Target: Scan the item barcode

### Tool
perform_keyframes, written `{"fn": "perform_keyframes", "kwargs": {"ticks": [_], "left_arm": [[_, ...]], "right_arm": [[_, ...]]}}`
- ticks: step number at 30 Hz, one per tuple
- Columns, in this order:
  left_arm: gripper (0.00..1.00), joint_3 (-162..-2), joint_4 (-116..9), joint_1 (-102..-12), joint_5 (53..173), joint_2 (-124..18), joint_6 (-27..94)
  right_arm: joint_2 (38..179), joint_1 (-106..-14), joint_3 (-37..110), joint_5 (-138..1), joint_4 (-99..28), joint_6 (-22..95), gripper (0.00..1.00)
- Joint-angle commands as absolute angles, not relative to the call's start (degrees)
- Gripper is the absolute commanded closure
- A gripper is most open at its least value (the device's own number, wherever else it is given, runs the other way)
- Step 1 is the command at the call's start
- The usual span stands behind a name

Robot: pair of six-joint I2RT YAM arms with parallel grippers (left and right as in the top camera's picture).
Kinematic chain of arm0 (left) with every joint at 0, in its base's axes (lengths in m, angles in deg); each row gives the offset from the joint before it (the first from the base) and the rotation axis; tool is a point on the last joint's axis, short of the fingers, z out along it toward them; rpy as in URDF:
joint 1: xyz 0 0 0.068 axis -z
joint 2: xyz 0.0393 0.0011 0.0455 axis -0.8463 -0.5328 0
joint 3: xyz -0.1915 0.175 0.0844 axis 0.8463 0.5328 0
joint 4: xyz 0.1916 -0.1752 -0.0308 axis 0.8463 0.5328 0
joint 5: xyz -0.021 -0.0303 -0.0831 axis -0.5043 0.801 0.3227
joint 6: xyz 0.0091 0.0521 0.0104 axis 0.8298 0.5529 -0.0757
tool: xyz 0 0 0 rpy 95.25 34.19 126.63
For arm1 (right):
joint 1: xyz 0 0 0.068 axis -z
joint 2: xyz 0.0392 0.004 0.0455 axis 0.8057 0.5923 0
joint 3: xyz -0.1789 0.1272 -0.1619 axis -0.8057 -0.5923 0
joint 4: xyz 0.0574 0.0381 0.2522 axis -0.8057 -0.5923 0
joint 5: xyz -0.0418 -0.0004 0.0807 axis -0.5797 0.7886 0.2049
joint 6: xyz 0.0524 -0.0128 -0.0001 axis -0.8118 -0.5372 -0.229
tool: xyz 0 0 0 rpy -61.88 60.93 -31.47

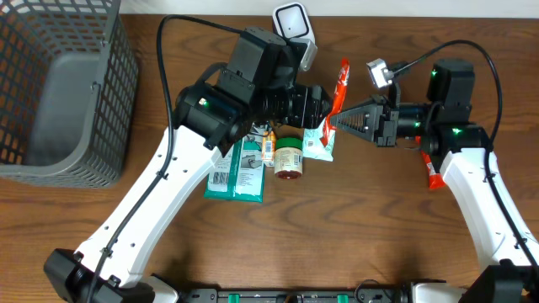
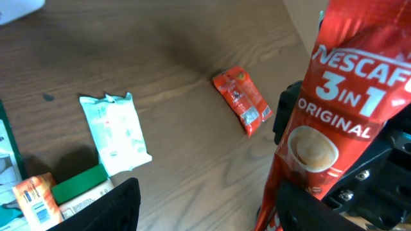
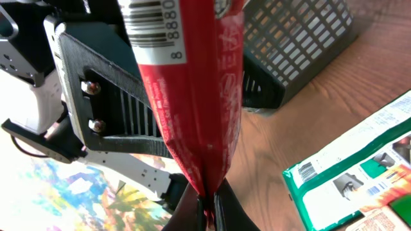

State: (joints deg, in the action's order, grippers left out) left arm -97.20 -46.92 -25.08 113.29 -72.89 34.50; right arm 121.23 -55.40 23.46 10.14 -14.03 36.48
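A red Nescafé 3-in-1 sachet [image 1: 339, 87] stands upright above the table's middle. My right gripper [image 1: 338, 123] is shut on its bottom edge, and the pinch shows in the right wrist view [image 3: 209, 206]. The sachet's barcode [image 3: 151, 25] faces that camera. My left gripper [image 1: 328, 107] is open right beside the sachet. In the left wrist view the sachet [image 2: 347, 96] rises just inside the right one of its fingers [image 2: 321, 205], without being clamped. A white scanner [image 1: 295, 29] sits at the back of the table.
A grey basket [image 1: 59, 93] stands at the far left. Under the arms lie a green pack [image 1: 237, 168], a small jar [image 1: 289, 158], a white wipes packet [image 1: 320, 143] and an orange item [image 1: 267, 147]. Another red sachet [image 1: 432, 172] lies at the right.
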Motion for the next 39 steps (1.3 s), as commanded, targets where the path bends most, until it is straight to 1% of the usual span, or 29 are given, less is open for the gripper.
{"fn": "perform_keyframes", "kwargs": {"ticks": [1, 14, 17, 19, 23, 30, 34, 35, 39], "left_arm": [[0.32, -97.3, -46.8, -25.5, 111.6, -73.2, 34.5], [0.32, -97.3, -46.9, -26.9, 112.4, -73.2, 34.5], [0.32, -97.3, -47.9, -27.1, 116.5, -73.1, 34.5], [0.32, -97.3, -49.4, -27.6, 122.4, -73.1, 35.1], [0.32, -97.3, -50.7, -27.7, 127.3, -73.1, 35.1], [0.32, -97.3, -50.6, -27.4, 127.6, -73.1, 35.5], [0.37, -97.2, -50.4, -27.4, 127.3, -73.1, 35.5], [0.40, -97.2, -50.4, -27.4, 127.1, -73.1, 35.5], [0.48, -97.2, -50.2, -27.4, 126.8, -73.1, 35.5]], "right_arm": [[121.0, -54.4, 24.2, 10.0, -12.7, 33.1, 0.99], [121.1, -52.2, 23.9, 9.9, -13.2, 33.5, 0.99], [121.1, -52.2, 23.0, 8.0, -14.7, 34.5, 0.99], [121.1, -52.3, 21.9, 7.6, -14.9, 35.3, 0.99], [121.1, -53.4, 21.6, 8.1, -14.9, 36.9, 0.99], [121.1, -57.9, 21.6, 8.1, -11.9, 37.2, 0.99], [121.1, -59.5, 21.6, 8.1, -9.5, 35.6, 0.99], [121.1, -59.7, 21.6, 8.1, -8.9, 35.1, 0.99], [121.1, -59.7, 21.6, 8.3, -8.0, 33.9, 0.99]]}}
